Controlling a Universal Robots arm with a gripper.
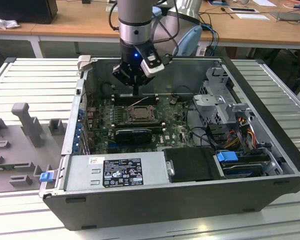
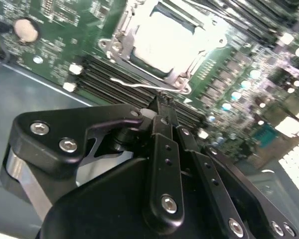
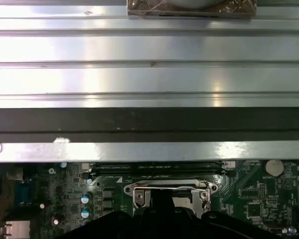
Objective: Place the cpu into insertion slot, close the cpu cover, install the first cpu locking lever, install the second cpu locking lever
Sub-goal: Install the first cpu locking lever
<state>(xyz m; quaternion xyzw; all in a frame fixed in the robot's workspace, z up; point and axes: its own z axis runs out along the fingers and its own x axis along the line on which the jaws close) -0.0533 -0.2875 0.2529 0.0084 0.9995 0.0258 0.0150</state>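
Note:
The insertion slot [image 1: 139, 114] sits on the green board inside the open computer case. In both wrist views the pale cpu [image 2: 170, 36] lies in the slot [image 3: 172, 195], and the silver cpu cover [image 2: 118, 31] lies flat around it. A thin wire locking lever [image 2: 139, 85] runs along the socket's far side. My gripper [image 2: 161, 105] hangs just above that side of the socket [image 1: 136, 93], its black fingers [image 2: 164, 149] shut together with nothing seen between them. I cannot tell whether the tips touch the lever.
Black memory slots [image 2: 102, 79] run beside the socket, with a coin battery [image 2: 26, 30] further off. A black graphics card [image 1: 133, 134] lies on the socket's near side. The grey power supply [image 1: 115, 171], the drive cage [image 1: 217, 102] and the case walls [image 1: 82, 107] hem the board in.

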